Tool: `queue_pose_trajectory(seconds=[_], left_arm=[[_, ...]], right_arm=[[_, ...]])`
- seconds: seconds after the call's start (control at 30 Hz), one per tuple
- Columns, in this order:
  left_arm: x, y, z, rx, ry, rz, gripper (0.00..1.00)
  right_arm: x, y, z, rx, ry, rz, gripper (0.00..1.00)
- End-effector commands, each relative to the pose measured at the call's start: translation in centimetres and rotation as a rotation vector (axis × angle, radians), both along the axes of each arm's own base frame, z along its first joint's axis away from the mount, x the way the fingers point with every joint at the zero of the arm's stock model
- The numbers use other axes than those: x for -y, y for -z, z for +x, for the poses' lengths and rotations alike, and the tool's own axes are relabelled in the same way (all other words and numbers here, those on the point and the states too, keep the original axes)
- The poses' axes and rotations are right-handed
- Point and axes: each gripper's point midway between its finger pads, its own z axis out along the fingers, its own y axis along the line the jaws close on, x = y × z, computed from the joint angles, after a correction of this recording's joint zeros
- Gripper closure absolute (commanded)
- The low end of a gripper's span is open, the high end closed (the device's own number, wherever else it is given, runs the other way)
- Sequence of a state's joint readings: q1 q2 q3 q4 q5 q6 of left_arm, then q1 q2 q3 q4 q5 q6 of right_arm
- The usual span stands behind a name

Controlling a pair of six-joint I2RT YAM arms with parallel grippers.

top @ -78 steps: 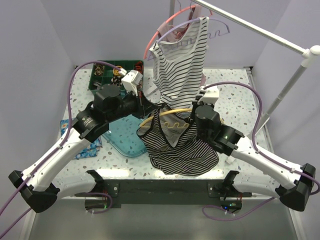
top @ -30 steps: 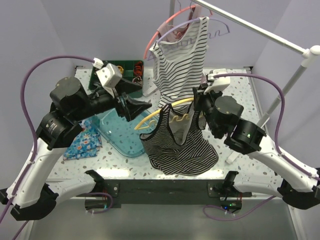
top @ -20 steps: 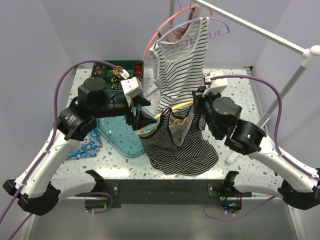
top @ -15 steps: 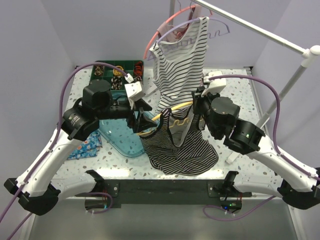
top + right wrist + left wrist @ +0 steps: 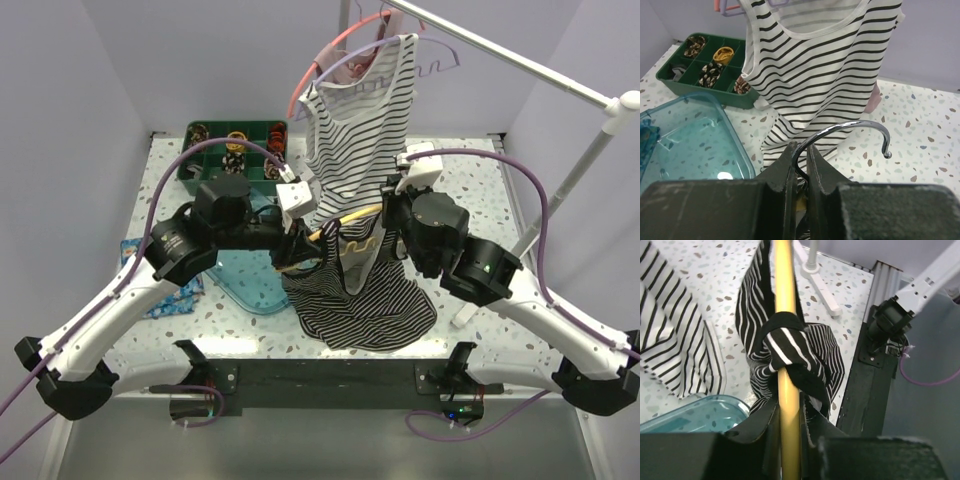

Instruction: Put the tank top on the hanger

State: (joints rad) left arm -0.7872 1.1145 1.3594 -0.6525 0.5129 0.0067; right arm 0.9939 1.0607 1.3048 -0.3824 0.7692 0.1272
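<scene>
The yellow hanger (image 5: 345, 215) is held in the air over the table's middle. The dark tank top (image 5: 360, 300) hangs from it, its hem resting on the table. My right gripper (image 5: 392, 215) is shut on the base of the metal hook (image 5: 850, 130), seen in the right wrist view (image 5: 801, 155). My left gripper (image 5: 300, 245) is shut on the hanger's left arm (image 5: 785, 315), which runs up between the jaws. A strap of the tank top (image 5: 787, 340) is bunched around that arm just past my left gripper (image 5: 789, 440).
A white striped tank top (image 5: 360, 110) hangs on a lilac hanger from the rail (image 5: 500, 50), with a pink hanger (image 5: 330, 50) behind it. A green compartment tray (image 5: 235, 150), a teal container (image 5: 240, 275) and a blue patterned cloth (image 5: 165, 290) lie at the left. The rack pole (image 5: 570, 180) stands at the right.
My left arm has swung down and right from a raised position to the hanger's left arm and closed on it. My right gripper has kept hold of the hook.
</scene>
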Motion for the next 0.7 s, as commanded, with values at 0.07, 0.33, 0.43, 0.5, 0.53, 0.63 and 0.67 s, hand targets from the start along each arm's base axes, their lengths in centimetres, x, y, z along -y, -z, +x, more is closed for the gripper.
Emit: queue_pose_trajectory(seconds=[0.07,0.33,0.43,0.5,0.53,0.63,0.67], left_arm=[[0.0,-2.4,1.5,0.072,-0.1,-0.084,0.99],[-0.2,-3.6,1.5,0.104,-0.121,-0.135,1.0],[-0.2,-3.9,1.4,0.108,-0.125,-0.153,1.0],[-0.2,-3.9,1.3,0.104,-0.124,-0.163,1.0],[-0.1,-4.1,1.3,0.107,-0.126,-0.175,1.0],[0.0,-4.0,1.5,0.1,-0.139,-0.193,1.0],[0.0,-3.6,1.4,0.091,-0.142,-0.196,1.0]], right_arm=[[0.8,-2.6,-0.1,0.054,0.027,0.054,1.0],[1.2,-3.1,-0.6,0.057,0.014,0.071,0.85],[1.3,-3.5,-1.1,0.063,-0.011,0.098,0.64],[1.5,-3.6,-1.4,0.063,-0.02,0.116,0.57],[1.3,-3.3,-1.6,0.057,-0.036,0.119,0.48],[1.6,-2.9,-2.2,0.043,-0.055,0.148,0.31],[1.8,-3.0,-2.6,0.046,-0.065,0.164,0.28]])
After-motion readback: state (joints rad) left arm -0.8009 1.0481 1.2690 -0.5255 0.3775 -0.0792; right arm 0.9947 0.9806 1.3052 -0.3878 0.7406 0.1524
